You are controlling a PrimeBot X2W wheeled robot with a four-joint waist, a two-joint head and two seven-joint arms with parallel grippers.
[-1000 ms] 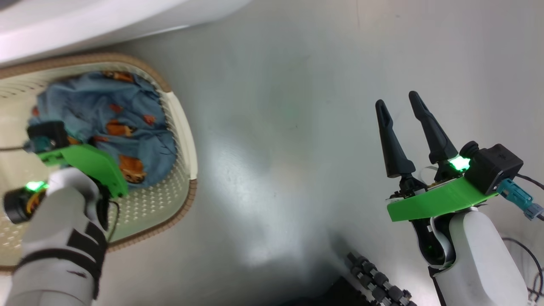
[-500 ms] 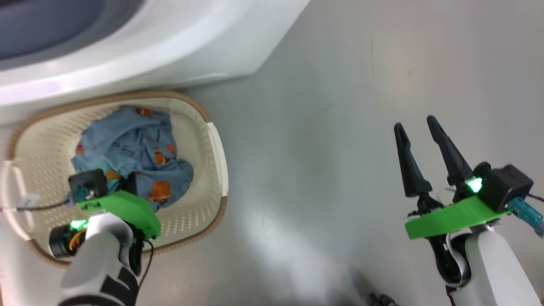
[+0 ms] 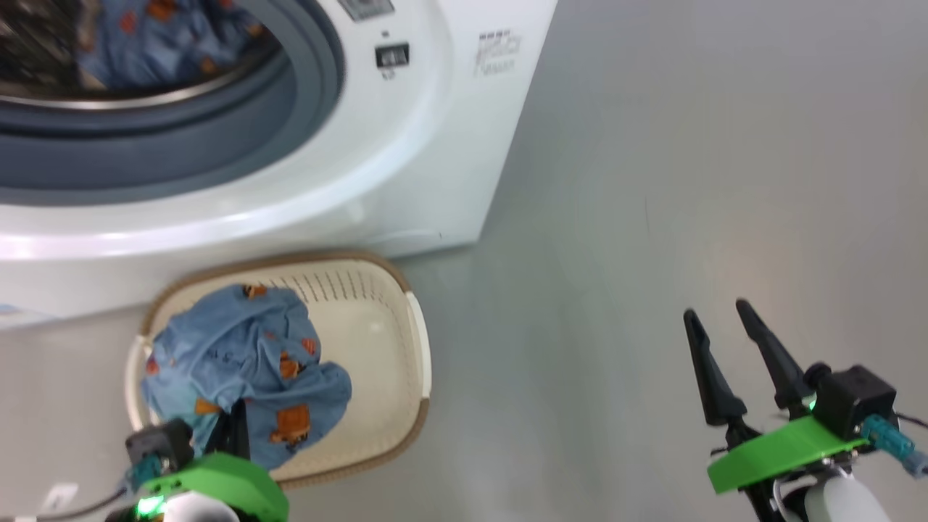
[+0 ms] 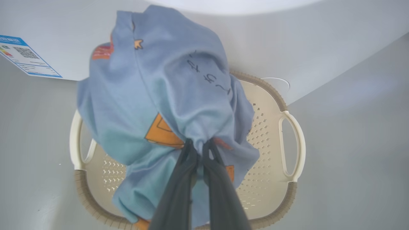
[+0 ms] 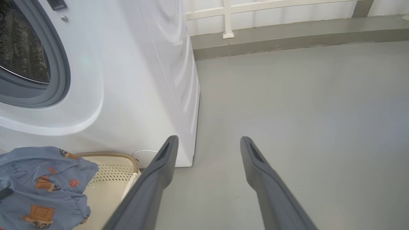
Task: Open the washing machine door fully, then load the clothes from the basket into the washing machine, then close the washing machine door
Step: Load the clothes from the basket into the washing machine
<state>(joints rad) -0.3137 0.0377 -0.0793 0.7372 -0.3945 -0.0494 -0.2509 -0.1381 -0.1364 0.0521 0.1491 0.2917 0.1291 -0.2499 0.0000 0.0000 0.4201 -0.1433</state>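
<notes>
My left gripper (image 4: 199, 144) is shut on a bunch of the light blue clothes (image 4: 166, 86) with orange figures, which hang from its fingertips over the cream basket (image 4: 292, 191). In the head view the held clothes (image 3: 246, 362) sit above the basket (image 3: 362, 326), with the left gripper (image 3: 235, 424) at the bottom left. The white washing machine (image 3: 406, 130) stands just behind the basket, its grey seal and drum exposed. More blue patterned fabric (image 3: 145, 32) lies inside the drum. The washing machine door is out of view. My right gripper (image 3: 715, 310) stands open and holds nothing, over the floor at the lower right.
Grey floor (image 3: 652, 181) stretches to the right of the machine and basket. A blue label (image 4: 25, 59) marks the machine's lower corner. In the right wrist view a low grey kerb and white railing (image 5: 227, 19) run along the far wall.
The head camera has tilted up, bringing the machine's drum opening into view. My left gripper has risen with the blue clothes, which now hang above the basket. The right gripper stays open.
</notes>
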